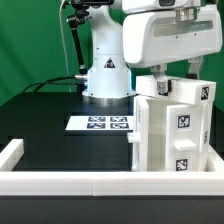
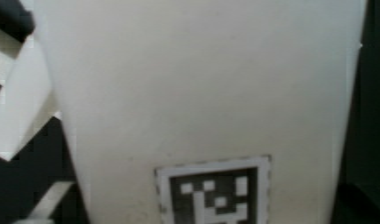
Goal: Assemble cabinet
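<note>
Closest to me in the exterior view is the low white border rail (image 1: 100,183), running along the front edge of the black bench (image 1: 50,125) and turning up at the exterior view's left corner. Just behind it, on the exterior view's right, stands the cabinet (image 1: 172,130): a tall white boxy body with black-and-white square tags on its facing side, and a white panel (image 1: 141,135) leaning or set against its flank toward the exterior view's left. I read the gripper (image 1: 172,68) as sitting directly over the cabinet's top, its fingers showing below the bulky white housing, closed on the tagged white block there. My wrist view is filled by a white cabinet face (image 2: 187,90) bearing one tag (image 2: 217,192) near the edge, with slivers of other white parts beside it against the dark. Farther back, flat on the bench and near the cabinet's foot, lies the marker board (image 1: 100,123). Behind that rises the white arm base (image 1: 105,75), with black cables (image 1: 68,45) trailing beside it before the green backdrop (image 1: 30,40).
</note>
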`<state>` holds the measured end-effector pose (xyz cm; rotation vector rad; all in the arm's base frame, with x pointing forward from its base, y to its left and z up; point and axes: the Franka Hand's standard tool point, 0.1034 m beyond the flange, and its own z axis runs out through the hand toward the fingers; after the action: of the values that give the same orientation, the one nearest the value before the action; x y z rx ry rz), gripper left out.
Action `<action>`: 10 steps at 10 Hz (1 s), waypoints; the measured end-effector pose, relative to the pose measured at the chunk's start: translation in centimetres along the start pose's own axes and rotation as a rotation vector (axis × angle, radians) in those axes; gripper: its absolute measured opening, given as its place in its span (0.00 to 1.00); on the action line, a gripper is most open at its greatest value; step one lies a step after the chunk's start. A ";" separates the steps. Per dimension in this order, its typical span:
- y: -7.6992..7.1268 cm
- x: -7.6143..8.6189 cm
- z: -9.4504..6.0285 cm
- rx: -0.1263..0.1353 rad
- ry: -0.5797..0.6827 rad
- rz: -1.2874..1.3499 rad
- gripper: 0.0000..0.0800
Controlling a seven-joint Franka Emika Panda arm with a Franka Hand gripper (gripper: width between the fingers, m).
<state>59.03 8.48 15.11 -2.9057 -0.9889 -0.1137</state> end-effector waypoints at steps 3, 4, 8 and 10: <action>0.5 0.0 -0.2 0.002 0.025 0.256 0.70; 0.6 -0.1 -0.1 0.011 0.036 0.372 0.70; 1.1 0.0 0.1 -0.001 0.095 0.667 0.70; 1.2 0.2 0.0 0.007 0.111 0.876 0.70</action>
<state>59.92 7.61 15.04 -2.9795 0.3362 -0.2053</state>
